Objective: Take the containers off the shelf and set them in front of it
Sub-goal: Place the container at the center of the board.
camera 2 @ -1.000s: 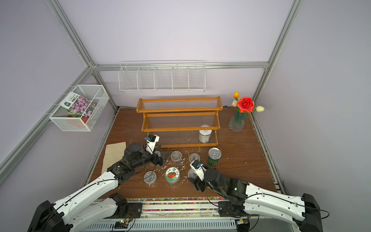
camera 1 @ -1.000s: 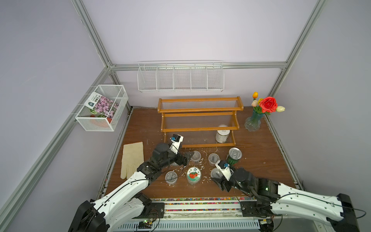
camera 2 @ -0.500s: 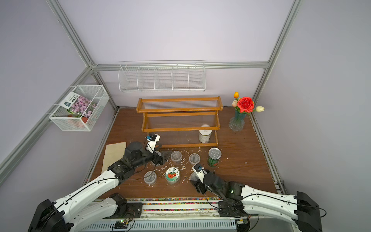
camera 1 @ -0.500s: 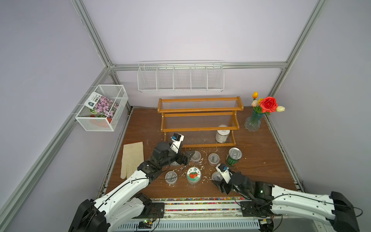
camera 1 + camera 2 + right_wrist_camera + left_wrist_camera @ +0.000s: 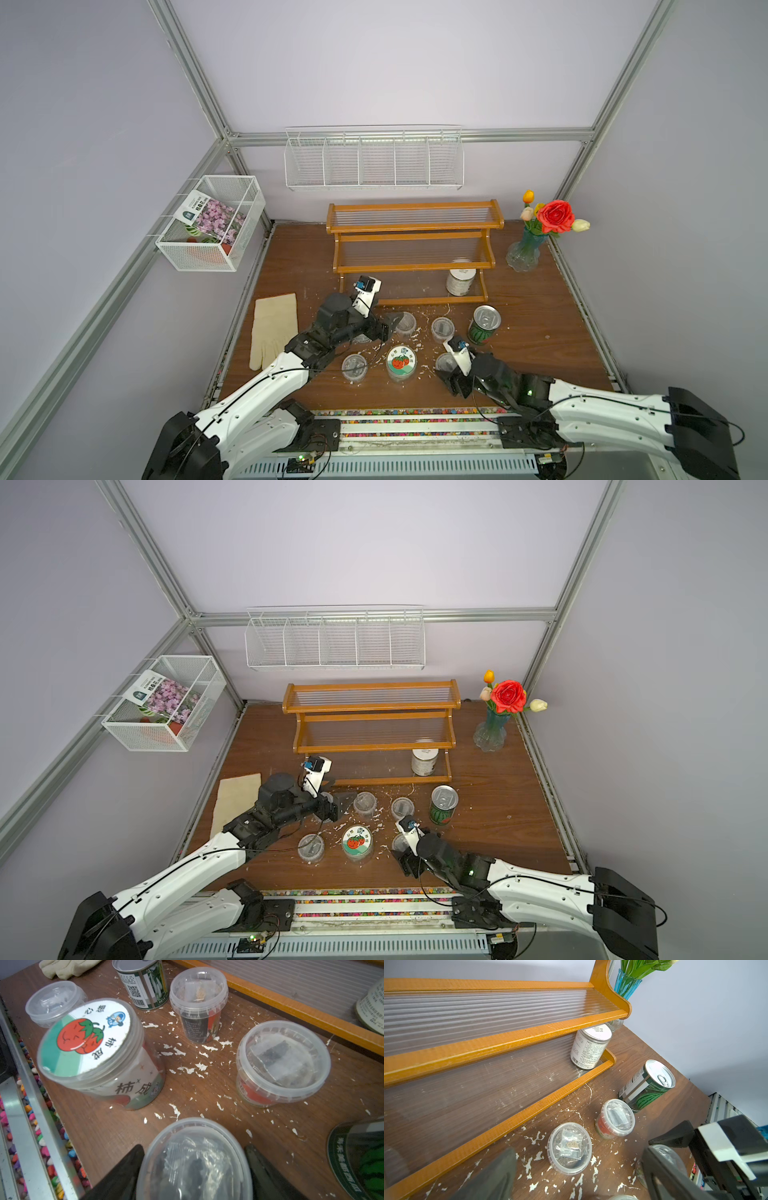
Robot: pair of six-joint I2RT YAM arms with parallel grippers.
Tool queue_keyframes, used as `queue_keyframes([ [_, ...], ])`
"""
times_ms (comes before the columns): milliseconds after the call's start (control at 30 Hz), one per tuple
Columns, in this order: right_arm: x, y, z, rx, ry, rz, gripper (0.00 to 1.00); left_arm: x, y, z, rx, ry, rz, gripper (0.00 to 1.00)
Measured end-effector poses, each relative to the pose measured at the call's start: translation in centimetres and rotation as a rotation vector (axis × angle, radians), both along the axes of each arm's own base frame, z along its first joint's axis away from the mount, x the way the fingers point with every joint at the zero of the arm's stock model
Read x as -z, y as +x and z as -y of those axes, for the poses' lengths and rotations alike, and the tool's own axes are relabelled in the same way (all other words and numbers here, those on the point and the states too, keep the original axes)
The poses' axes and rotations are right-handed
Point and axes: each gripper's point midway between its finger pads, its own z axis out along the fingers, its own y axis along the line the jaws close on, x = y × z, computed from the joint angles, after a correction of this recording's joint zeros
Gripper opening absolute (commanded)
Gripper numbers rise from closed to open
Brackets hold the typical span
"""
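The shelf [image 5: 415,227] holds only a white-label tin [image 5: 460,281] on its lowest tier. On the table in front of it stand a watermelon tin [image 5: 484,324], a tomato-lidded tub [image 5: 401,362], a green-striped tin [image 5: 143,982] and several clear lidded cups [image 5: 441,329]. My right gripper [image 5: 194,1167] is open, its fingers [image 5: 124,1172] close on either side of a clear cup [image 5: 445,362] that rests on the table. My left gripper [image 5: 577,1178] is wide open and raised, just short of another clear cup [image 5: 569,1148], holding nothing.
A glass vase with flowers [image 5: 525,251] stands right of the shelf. A pale glove [image 5: 274,328] lies at the left. White flakes litter the wood. A wire rack [image 5: 374,162] and a mesh basket [image 5: 212,224] hang on the walls.
My right gripper has sunk with its cup, and its jaws have widened a little. The left arm has not moved.
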Motion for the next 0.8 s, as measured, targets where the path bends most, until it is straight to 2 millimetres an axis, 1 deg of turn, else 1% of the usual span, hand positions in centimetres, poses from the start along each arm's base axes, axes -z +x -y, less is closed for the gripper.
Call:
queue_keyframes([
  [133, 0.2, 0.1, -0.3, -0.005, 0.004, -0.007, 0.81, 0.0, 0.0, 0.0, 0.0, 0.002, 0.001, 0.98],
  [267, 0.5, 0.2, -0.2, 0.003, -0.002, -0.015, 0.91, 0.0, 0.0, 0.0, 0.0, 0.002, 0.001, 0.98],
  [333, 0.3, 0.3, -0.2, 0.008, 0.004, -0.014, 0.94, 0.0, 0.0, 0.0, 0.0, 0.002, 0.001, 0.98],
  [433, -0.4, 0.4, -0.1, 0.012, 0.017, -0.003, 0.97, 0.1, 0.0, 0.0, 0.001, 0.003, 0.0, 0.98],
  [500, -1.4, 0.6, -0.1, 0.014, 0.032, 0.009, 0.97, 0.1, 0.0, 0.0, 0.001, 0.005, -0.002, 0.98],
  [667, -5.8, 1.2, -0.3, 0.032, 0.115, 0.064, 0.97, 0.3, -0.1, -0.1, 0.001, 0.01, -0.007, 0.98],
  [733, -7.6, 1.7, -0.1, 0.056, 0.138, 0.089, 0.97, 0.4, -0.1, -0.1, 0.003, 0.015, -0.008, 0.98],
  [800, -9.0, 3.0, 0.7, 0.103, 0.15, 0.111, 0.97, 0.5, -0.2, -0.1, 0.004, 0.021, -0.013, 0.98],
])
